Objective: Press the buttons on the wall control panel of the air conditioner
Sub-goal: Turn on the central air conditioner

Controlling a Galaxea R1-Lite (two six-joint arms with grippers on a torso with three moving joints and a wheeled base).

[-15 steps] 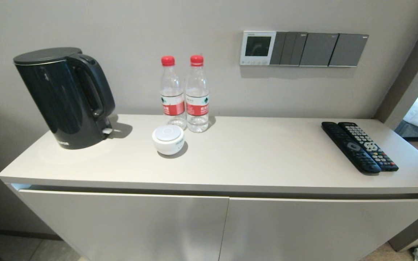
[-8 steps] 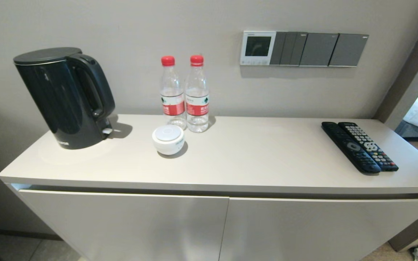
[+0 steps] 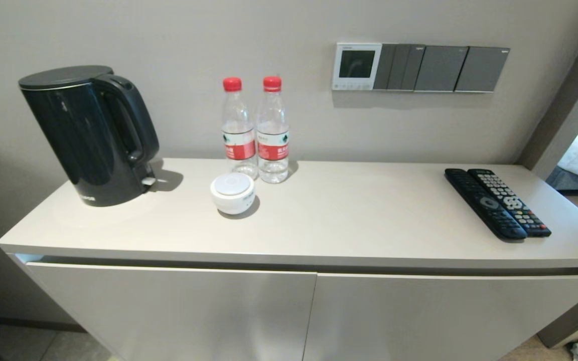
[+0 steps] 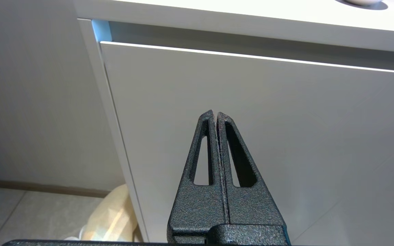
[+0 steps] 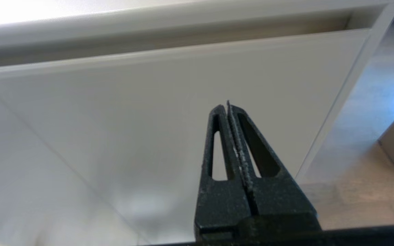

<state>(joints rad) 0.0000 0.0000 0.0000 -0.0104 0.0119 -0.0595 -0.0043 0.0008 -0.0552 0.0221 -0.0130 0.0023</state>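
The air conditioner's wall control panel is a small white-framed square with a dark screen, on the wall above the cabinet's right half. Its buttons are a row of tiny pale keys under the screen. Neither gripper shows in the head view. My left gripper is shut and empty, low in front of the left cabinet door. My right gripper is shut and empty, low in front of the right cabinet door. Both are far below the panel.
Dark grey switch plates adjoin the panel on its right. On the cabinet top stand a black kettle, two water bottles, a white round container and two black remotes. A doorway opens at the right.
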